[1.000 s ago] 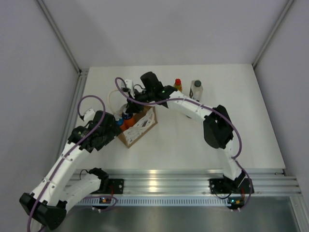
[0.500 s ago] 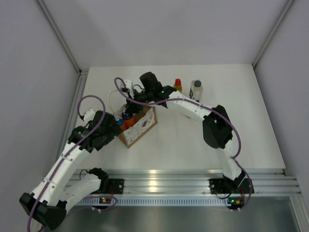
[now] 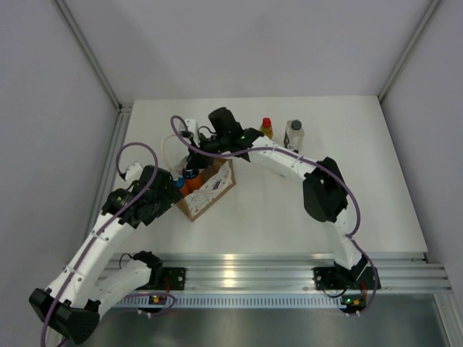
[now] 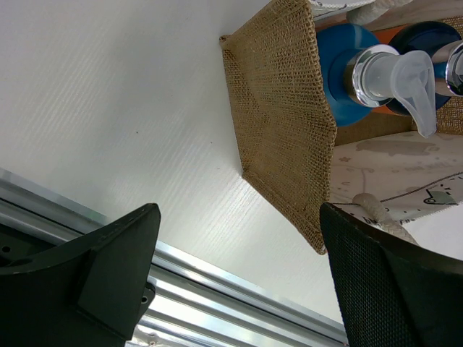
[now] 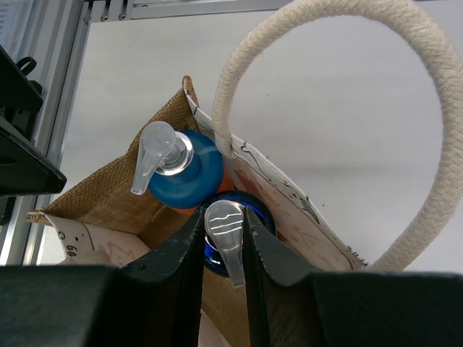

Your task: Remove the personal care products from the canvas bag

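Roughly two fifths done, by my count: the yellow bottle [image 3: 267, 128] with its red cap and the pale bottle [image 3: 294, 134] with its dark cap stand side by side on the table [image 3: 325, 188] at the far edge, well apart from the canvas bag [image 3: 210, 191].

The bag sits upright near the left middle of the table, with orange bottles inside it. From my right wrist I see two of them by their tops: a bright blue pump bottle [image 5: 189, 170] and, just beside it, a darker blue pump bottle [image 5: 226, 225].

My right claw [image 5: 223, 217] hangs over the bag's mouth, narrowed to the width of that darker bottle's clear pump head, which looks pinched between the fingers (no gap shows on either side). My left claw [image 4: 239, 217] is spread wide and holds nothing, low beside the bag's woven end.

The orange bottles are all left to lift out. A third one I cannot confirm; a sliver of chrome at the edge of the left wrist view is the darker bottle's pump collar. The bottles' bodies are partly hidden by the bag walls, and the rope handle [image 5: 434, 108] arches over one side.
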Controlling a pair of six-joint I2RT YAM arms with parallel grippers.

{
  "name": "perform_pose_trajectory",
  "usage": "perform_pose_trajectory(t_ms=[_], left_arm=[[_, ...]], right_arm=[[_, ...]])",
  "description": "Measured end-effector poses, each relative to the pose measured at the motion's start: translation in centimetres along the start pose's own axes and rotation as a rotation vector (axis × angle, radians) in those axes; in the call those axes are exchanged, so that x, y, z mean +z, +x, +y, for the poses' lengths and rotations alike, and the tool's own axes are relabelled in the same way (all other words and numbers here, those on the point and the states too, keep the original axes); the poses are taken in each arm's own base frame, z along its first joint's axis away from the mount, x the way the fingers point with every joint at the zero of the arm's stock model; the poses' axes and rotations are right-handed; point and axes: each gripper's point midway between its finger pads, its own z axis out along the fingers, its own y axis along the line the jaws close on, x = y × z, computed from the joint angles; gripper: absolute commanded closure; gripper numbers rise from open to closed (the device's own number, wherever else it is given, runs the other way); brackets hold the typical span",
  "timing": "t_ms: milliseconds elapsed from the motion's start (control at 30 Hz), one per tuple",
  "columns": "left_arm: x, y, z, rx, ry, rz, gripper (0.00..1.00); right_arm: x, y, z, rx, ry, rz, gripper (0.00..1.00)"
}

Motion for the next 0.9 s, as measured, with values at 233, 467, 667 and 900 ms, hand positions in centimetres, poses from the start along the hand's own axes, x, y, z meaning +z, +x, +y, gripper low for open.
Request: perform_pose_trajectory(t_ms=[233,467,667,900], left_arm=[[0.0,0.0,0.0,0.0,0.0,0.0,0.04],[0.0,0.0,0.0,0.0,0.0,0.0,0.05],[0.0,0.0,0.0,-0.001,0.001,0.0,0.05],[-0.2,-0.1,0.0,-0.005,0.008,-0.008,0.04]], right_arm=[[0.0,0.0,-0.1,0.0,0.01,0.003,1.0],[0.3,-0.5,-1.0,0.035,0.127,0.028,1.0],[-0.2,-0.9,-1.8,0.077,0.217,0.041,1.0],[-1.8,-2.3,-1.9,0.078,0.291,0.031,1.0]])
